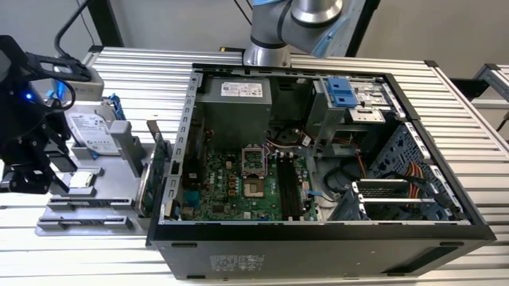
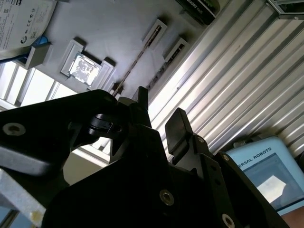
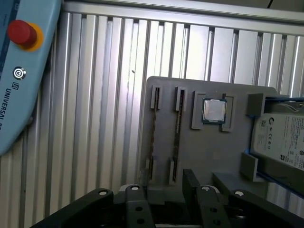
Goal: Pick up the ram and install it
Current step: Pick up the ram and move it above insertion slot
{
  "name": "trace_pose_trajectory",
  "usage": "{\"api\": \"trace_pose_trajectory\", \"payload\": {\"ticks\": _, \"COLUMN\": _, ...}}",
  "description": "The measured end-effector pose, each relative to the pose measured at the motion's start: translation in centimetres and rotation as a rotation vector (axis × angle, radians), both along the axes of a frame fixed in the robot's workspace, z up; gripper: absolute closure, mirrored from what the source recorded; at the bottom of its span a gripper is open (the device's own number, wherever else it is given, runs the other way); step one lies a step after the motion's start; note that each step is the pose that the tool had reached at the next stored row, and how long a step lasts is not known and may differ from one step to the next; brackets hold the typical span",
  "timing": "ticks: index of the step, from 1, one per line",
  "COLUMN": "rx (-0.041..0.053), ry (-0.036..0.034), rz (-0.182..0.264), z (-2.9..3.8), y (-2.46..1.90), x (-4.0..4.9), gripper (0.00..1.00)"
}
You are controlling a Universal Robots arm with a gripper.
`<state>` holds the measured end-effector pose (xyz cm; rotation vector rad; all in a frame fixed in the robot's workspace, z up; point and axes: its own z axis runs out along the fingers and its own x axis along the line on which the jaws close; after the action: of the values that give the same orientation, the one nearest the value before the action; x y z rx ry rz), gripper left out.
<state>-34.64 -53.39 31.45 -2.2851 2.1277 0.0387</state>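
Two ram sticks stand on edge in the slots of a grey fixture tray (image 3: 223,152). They show as thin dark strips, one ram stick (image 3: 153,135) beside the other (image 3: 177,118), and again in the second wrist view (image 2: 135,64). In the exterior view the tray lies at the left of the computer case, with the ram slots (image 1: 86,204) at its front. My black gripper (image 1: 36,176) hangs above that tray. It is open (image 3: 164,199), with nothing between its fingers (image 2: 178,126), and sits just short of the strips' near ends.
An open computer case (image 1: 445,179) holds the motherboard (image 1: 230,190) with its black memory slots (image 1: 288,187). On the tray lie a hard drive (image 1: 87,134) and a processor chip (image 3: 213,110); a green expansion card (image 1: 157,167) stands by the case. A light-blue pendant (image 3: 23,71) rests on the ribbed table.
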Motion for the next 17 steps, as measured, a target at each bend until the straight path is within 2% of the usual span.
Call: {"api": "trace_pose_trajectory", "payload": {"ticks": 17, "rx": -0.0025, "ry": 0.0, "rz": 0.0, "z": -0.64, "y": 0.01, "x": 0.0, "gripper": 0.0}}
